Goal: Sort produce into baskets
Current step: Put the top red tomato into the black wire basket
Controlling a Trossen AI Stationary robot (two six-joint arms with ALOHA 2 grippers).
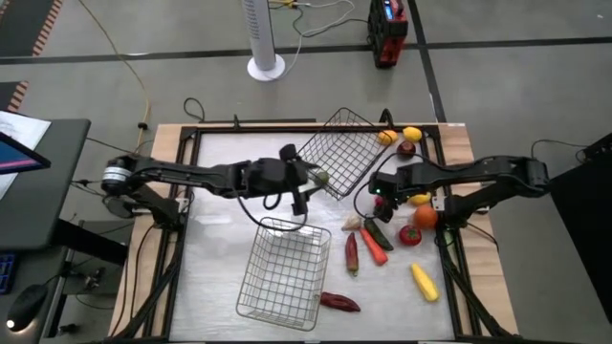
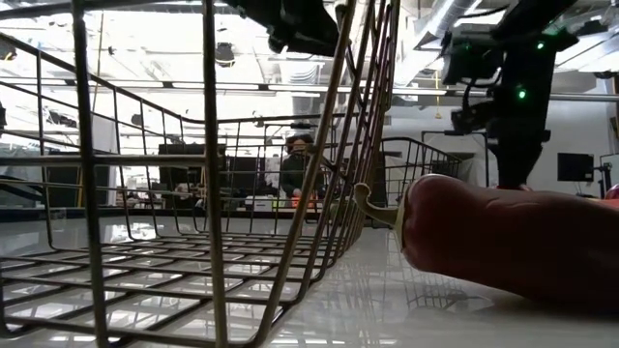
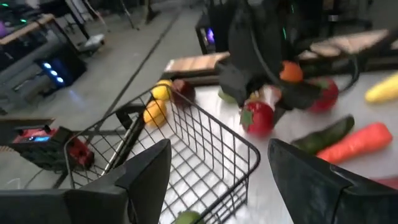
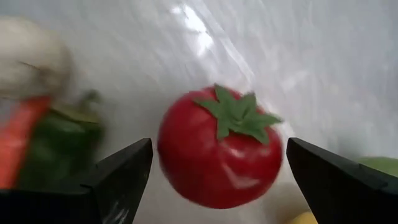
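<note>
My right gripper (image 4: 217, 168) is open and points down, one finger on each side of a round red tomato with a green leaf top (image 4: 221, 149) that lies on the white table; a small gap shows on both sides. From above, the gripper (image 1: 382, 194) hides the tomato, which shows again in the left wrist view (image 3: 258, 117). My left gripper (image 3: 217, 180) is partly open and empty over a corner of the far wire basket (image 1: 339, 153), which holds a green piece (image 1: 320, 177). The near basket (image 1: 284, 272) stands empty toward the front edge.
Loose produce lies around the right gripper: a carrot (image 1: 375, 247), a dark-green cucumber (image 1: 380, 232), a long red piece (image 1: 351, 253), an orange (image 1: 424, 217), another red round piece (image 1: 409, 234), a long yellow piece (image 1: 424, 282), a red chili (image 1: 339, 303) and yellow pieces (image 1: 411, 134) at the back.
</note>
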